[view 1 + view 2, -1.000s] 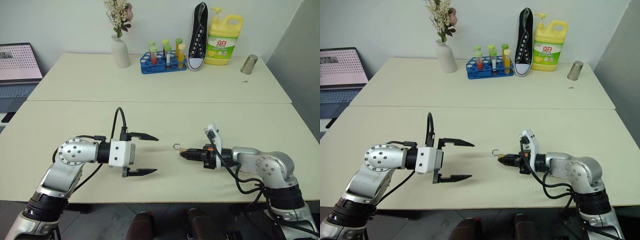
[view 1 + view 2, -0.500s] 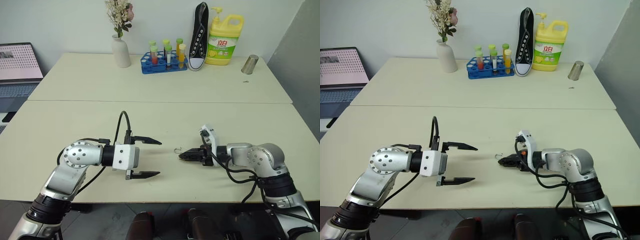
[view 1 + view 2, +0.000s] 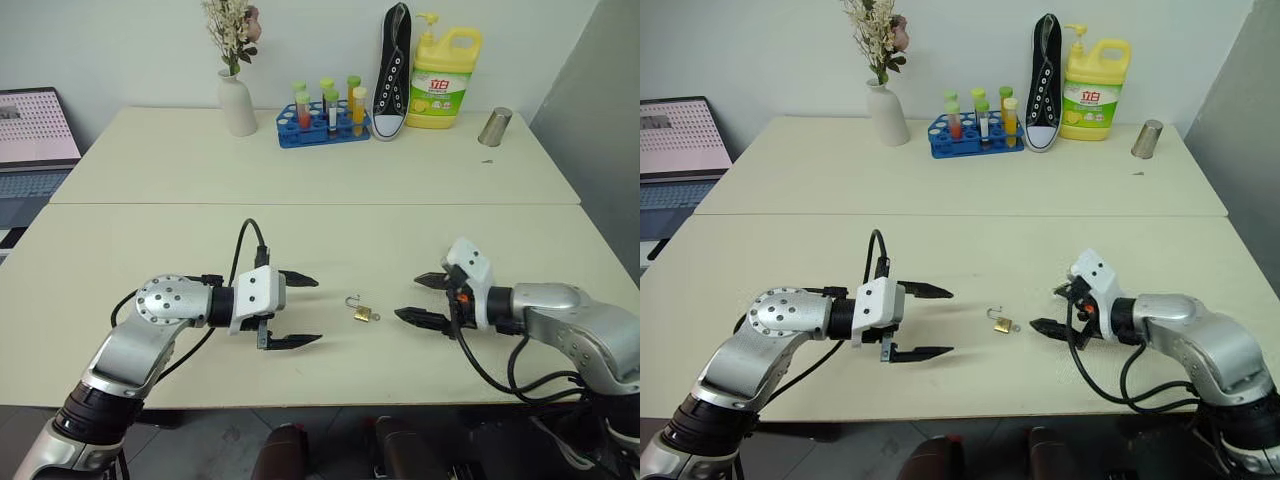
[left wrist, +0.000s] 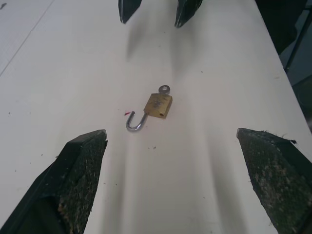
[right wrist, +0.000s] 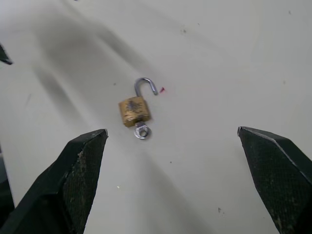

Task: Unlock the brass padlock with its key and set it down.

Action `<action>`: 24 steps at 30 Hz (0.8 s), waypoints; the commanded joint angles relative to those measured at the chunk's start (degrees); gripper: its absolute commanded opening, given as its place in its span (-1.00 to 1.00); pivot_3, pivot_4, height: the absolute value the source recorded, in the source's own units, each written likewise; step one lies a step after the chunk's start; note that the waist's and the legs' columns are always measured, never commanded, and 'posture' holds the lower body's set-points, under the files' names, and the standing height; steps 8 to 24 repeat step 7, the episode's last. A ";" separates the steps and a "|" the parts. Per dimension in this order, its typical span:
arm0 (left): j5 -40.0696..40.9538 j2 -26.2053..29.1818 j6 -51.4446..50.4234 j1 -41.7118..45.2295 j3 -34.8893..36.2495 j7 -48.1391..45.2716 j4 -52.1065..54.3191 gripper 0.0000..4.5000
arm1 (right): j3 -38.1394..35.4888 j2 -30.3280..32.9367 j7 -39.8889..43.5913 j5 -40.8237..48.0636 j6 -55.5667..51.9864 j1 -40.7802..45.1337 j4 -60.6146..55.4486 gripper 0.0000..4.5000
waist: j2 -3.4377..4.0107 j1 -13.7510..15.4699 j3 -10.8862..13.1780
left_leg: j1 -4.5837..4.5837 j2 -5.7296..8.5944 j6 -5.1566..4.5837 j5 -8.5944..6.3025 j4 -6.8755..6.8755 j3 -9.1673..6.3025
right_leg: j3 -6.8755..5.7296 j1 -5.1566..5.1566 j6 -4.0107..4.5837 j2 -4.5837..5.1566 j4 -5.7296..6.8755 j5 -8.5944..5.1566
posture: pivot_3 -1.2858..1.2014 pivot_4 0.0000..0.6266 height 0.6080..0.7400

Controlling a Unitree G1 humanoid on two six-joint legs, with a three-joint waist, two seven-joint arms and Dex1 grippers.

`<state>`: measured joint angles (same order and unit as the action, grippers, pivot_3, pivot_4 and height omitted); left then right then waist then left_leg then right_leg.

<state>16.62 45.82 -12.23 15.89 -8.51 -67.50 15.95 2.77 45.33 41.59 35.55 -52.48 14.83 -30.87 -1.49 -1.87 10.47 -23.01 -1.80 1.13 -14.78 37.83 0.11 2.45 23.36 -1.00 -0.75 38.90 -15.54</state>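
The brass padlock (image 3: 364, 315) lies flat on the cream table (image 3: 180, 240) between the robot's two arms, its thin silver shackle (image 4: 134, 122) swung out of the body and hooked open. The key (image 5: 142, 131) sits in the keyhole, its small round head poking from the end of the body opposite the shackle. Judged from how it lies, the job looks essentially done: the lock is unlocked and set down, and neither tool touches it. What may remain is only to draw the arms clear.

On the near side, the left tool (image 3: 292, 310) hangs just above the table with its two black fingers spread wide and empty, pointing across toward the padlock. The left forearm reaches in from the table's front edge, the wrist bent toward the centre. Facing it, the right tool (image 3: 426, 299) is likewise wide and holds nothing, its fingertips a little apart from the padlock and aimed back toward the left one. The right arm comes in from the front edge on its own side, elbow out. The padlock rests in the gap between the two tools, slightly nearer the right.

Farther back, across the seam between the two tabletops, stand a white vase of dried flowers (image 3: 238, 100), a blue rack of coloured tubes (image 3: 325, 122), a black sneaker (image 3: 392, 72) propped on end, a yellow detergent bottle (image 3: 442, 80) and a metal cup (image 3: 493, 127). A laptop (image 3: 35, 130) sits off to the left.
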 commanded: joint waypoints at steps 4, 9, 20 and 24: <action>3.93 1.44 -1.76 1.10 1.65 -3.35 2.13 1.00 | -5.68 3.49 4.68 4.19 3.47 -5.75 -9.68 0.99 | -0.02 0.13 0.01 | 0.00 0.03 0.00 0.00 0.05 0.03 | 0.01 -0.04 -0.01 0.04 -0.02 0.00 | 0.03 -0.52 1.00; 4.14 1.12 -0.73 1.99 1.63 -4.36 1.28 1.00 | -5.44 4.17 5.12 3.18 4.73 -6.22 -9.28 0.99 | -0.02 0.13 0.01 | 0.03 0.03 0.00 0.00 0.08 0.04 | 0.02 -0.06 -0.04 0.04 -0.01 0.03 | 0.03 -0.52 1.00; 4.14 1.12 -0.73 1.99 1.63 -4.36 1.28 1.00 | -5.44 4.17 5.12 3.18 4.73 -6.22 -9.28 0.99 | -0.02 0.13 0.01 | 0.03 0.03 0.00 0.00 0.08 0.04 | 0.02 -0.06 -0.04 0.04 -0.01 0.03 | 0.03 -0.52 1.00; 4.14 1.12 -0.73 1.99 1.63 -4.36 1.28 1.00 | -5.44 4.17 5.12 3.18 4.73 -6.22 -9.28 0.99 | -0.02 0.13 0.01 | 0.03 0.03 0.00 0.00 0.08 0.04 | 0.02 -0.06 -0.04 0.04 -0.01 0.03 | 0.03 -0.52 1.00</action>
